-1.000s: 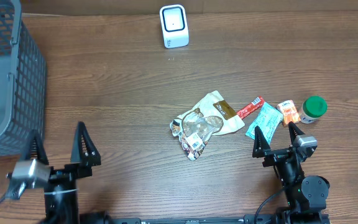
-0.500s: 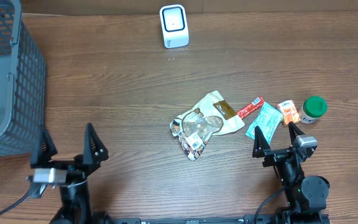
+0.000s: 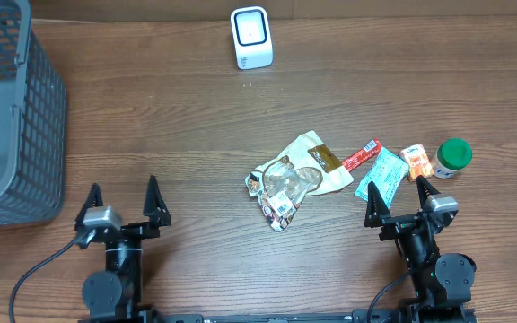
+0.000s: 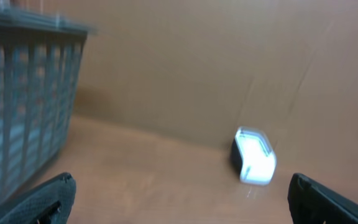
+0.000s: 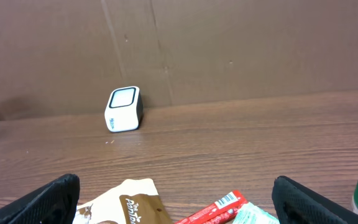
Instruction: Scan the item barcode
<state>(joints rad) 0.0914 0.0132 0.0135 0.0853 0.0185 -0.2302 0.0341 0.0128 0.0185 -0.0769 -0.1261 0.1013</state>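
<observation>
Scanner [image 3: 250, 38] in all views; basket [image 3: 45, 126] overhead + L wrist only

A brown wooden table [image 3: 169, 117] carries everything. At its far left stands a grey mesh basket [image 3: 7, 108]. A white scanner [image 3: 250, 38] sits at the far middle. Right of centre lies a crumpled cream snack bag [image 3: 294, 178]. Further right, close together, lie a red stick packet [image 3: 362, 155], a teal packet [image 3: 382, 173], a small orange packet [image 3: 416, 161] and, rightmost, a green-lidded jar [image 3: 454, 157].

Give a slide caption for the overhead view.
Snack packets and a green-capped jar await scanning; white scanner at far edge, basket left, jaws open.
</observation>
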